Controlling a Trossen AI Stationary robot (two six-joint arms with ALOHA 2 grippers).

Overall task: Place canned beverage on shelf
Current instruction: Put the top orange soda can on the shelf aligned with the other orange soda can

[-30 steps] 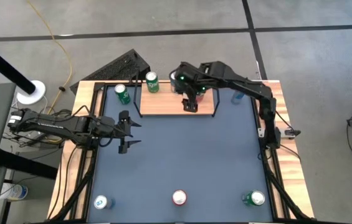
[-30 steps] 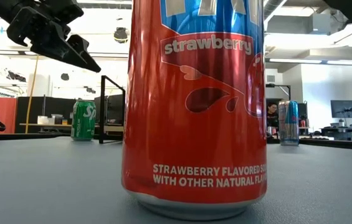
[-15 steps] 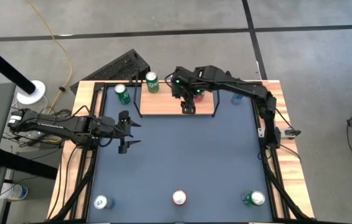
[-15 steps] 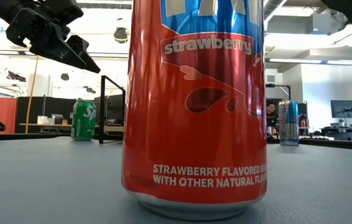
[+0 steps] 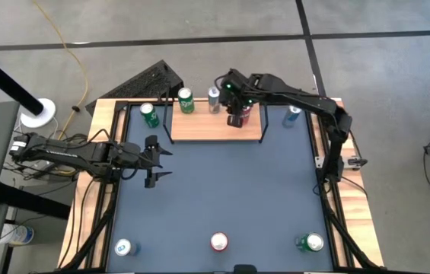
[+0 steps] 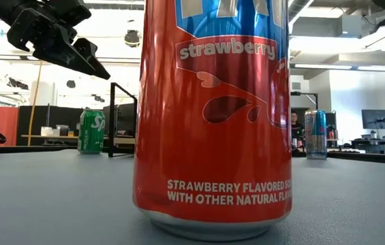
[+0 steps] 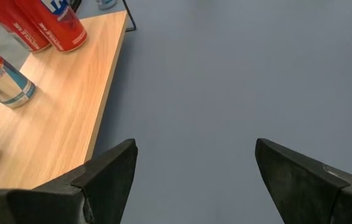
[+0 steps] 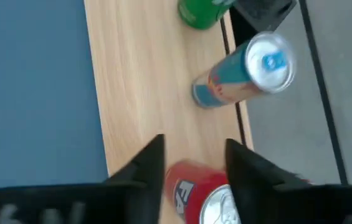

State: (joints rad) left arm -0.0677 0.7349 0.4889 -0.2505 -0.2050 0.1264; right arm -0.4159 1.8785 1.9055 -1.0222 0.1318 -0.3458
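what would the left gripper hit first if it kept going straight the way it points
Probably nothing soon: the left gripper, open, faces bare table. The shelf with its red cans lies off to one side of that line, though depth is hard to judge.

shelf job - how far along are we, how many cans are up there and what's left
Done: the shelf carries a green can, a slim silver can and a red can. In hand: the right gripper hovers over the red can, fingers either side. Left: five cans stand on the table; the left gripper waits open.
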